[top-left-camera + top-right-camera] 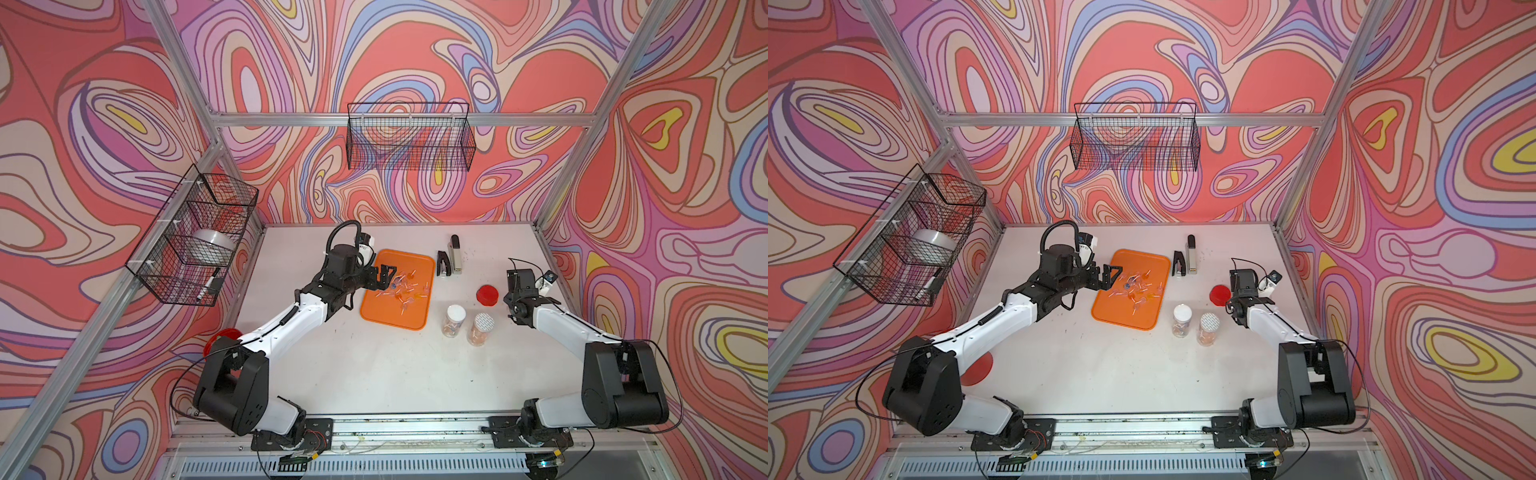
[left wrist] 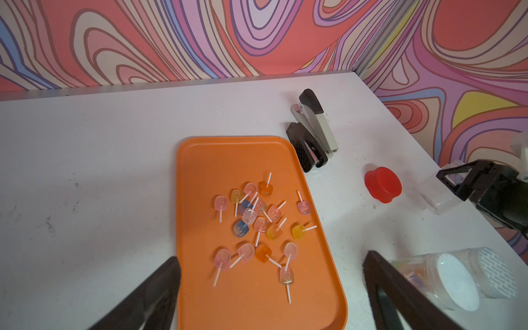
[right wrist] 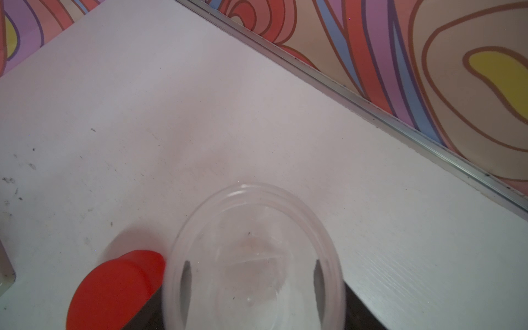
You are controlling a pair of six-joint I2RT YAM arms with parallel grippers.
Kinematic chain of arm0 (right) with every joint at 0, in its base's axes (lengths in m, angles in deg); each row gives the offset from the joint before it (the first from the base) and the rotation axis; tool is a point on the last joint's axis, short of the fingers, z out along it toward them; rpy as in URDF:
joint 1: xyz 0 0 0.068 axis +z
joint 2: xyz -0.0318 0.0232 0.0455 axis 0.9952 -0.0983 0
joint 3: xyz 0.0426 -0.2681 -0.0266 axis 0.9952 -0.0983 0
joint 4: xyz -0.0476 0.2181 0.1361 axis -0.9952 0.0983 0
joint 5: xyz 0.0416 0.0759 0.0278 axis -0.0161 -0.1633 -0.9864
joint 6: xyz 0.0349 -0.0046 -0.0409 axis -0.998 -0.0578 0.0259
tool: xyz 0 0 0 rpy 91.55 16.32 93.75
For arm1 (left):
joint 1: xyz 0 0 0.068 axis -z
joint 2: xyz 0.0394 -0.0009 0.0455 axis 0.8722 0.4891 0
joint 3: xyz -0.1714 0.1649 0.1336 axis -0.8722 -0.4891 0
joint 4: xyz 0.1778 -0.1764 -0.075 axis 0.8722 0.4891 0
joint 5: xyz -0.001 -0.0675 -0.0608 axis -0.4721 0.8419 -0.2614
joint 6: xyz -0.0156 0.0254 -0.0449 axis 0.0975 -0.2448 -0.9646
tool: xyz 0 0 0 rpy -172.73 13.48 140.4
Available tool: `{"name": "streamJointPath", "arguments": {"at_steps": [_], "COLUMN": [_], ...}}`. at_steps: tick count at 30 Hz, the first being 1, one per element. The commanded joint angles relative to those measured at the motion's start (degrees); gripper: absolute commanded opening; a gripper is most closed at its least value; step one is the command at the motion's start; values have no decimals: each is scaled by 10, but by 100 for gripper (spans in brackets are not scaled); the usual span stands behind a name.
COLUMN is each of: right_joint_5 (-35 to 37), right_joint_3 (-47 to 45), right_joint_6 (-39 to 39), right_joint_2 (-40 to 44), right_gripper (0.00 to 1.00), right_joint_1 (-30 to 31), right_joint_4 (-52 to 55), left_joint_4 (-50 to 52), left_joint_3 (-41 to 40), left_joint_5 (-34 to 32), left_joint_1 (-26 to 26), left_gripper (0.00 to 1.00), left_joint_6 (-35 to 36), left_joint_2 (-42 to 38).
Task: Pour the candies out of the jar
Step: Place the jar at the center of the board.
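A wire basket [image 1: 195, 237] hangs on the left wall, with a silver round thing [image 1: 214, 243] and a marker [image 1: 209, 286] inside. Below it, at the left edge of the bench [image 1: 374, 374], a red disc [image 1: 220, 337] peeks out from behind the left arm's shoulder.

The left claw [image 1: 385, 277] hangs over the left rim of the orange tray [image 1: 376, 311]. Its fingers [image 2: 154, 285] are spread wide with nothing between them. The candies [image 1: 401, 291] lie in a loose scatter on the middle of the tray. They are pink, orange, yellow and blue, their white sticks point every way, and all of them are inside the rim. High on the back wall a second wire basket [image 1: 409, 137] hangs above this spot.

Just right of the tray's far corner lies a stapler [image 1: 456, 257]. Nearer the front, two closed jars stand upright side by side, each partly filled: a jar with a white lid [image 1: 455, 312] and a jar with a patterned seal [image 1: 484, 321]. Behind them a red lid [image 1: 487, 295] rests on the bench.

Just right of that lid, the right claw [image 3: 251, 274] reaches around the empty jar [image 3: 254, 188]. This clear jar has its open mouth turned toward the wrist camera. One finger shows through the wall on each side. I cannot tell whether they press the jar or sit slack beside it, nor whether the jar stands on the bench or hangs just above it.
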Motion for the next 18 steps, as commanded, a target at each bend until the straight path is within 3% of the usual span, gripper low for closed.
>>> {"name": "streamJointPath", "arguments": {"at_steps": [1,4,10,18], "right_joint_5": [13,13,10,-67], "right_joint_3": [12,11,1,63], "right_joint_6": [-5,-5,-4,45], "right_joint_2": [-6,-6,5,32], "right_gripper": [74,81,86,98], "right_joint_1": [-2,-1,-2,-1], "right_joint_4": [7,7,-2,46], "left_joint_4": [-7,-8,-7,1], "left_joint_3": [6,6,6,7], "left_joint_5": [4,3,2,-48], "left_joint_1": [-2,-2,-1,-2], "left_gripper": [95,95,96,100], "left_joint_6": [-7,-6,-6,-14], "left_joint_2": [2,2,2,0]}}
